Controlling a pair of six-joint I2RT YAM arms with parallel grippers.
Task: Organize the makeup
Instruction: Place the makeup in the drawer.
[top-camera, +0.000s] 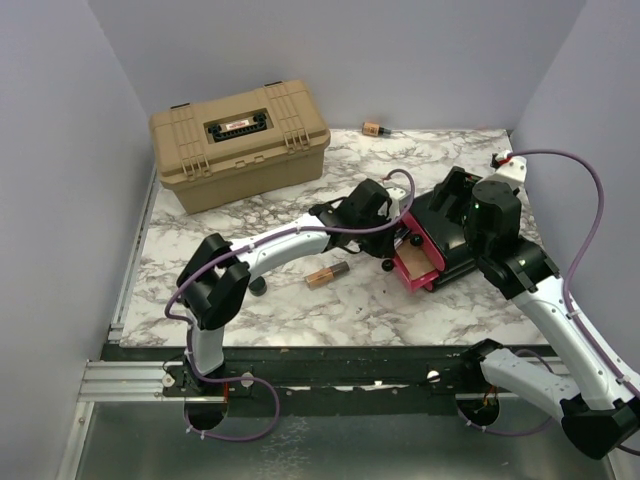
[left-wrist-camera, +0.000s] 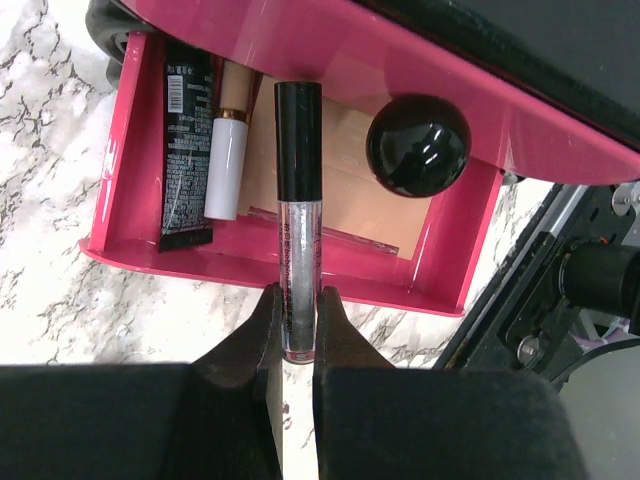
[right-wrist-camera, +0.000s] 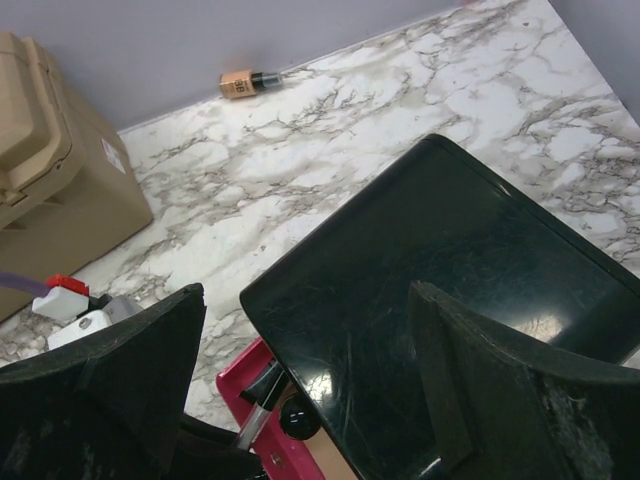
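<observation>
My left gripper (left-wrist-camera: 298, 295) is shut on the lower end of a clear gloss tube with a black cap (left-wrist-camera: 298, 200). It holds the tube lengthwise over the open pink drawer (left-wrist-camera: 280, 268) of the black box (top-camera: 445, 205). Inside the drawer lie a black printed tube (left-wrist-camera: 186, 160), a white tube with a peach cap (left-wrist-camera: 228, 160) and a flat copper-pink compact (left-wrist-camera: 350, 180). A copper lipstick tube (top-camera: 327, 275) lies on the marble in front of the left arm. My right gripper (right-wrist-camera: 300, 390) is open above the box's glossy top (right-wrist-camera: 450, 260).
A tan toolbox (top-camera: 238, 140), closed, stands at the back left. A small black-capped bottle (top-camera: 374, 128) lies by the back wall, also visible in the right wrist view (right-wrist-camera: 245, 82). Grey walls enclose the table on three sides.
</observation>
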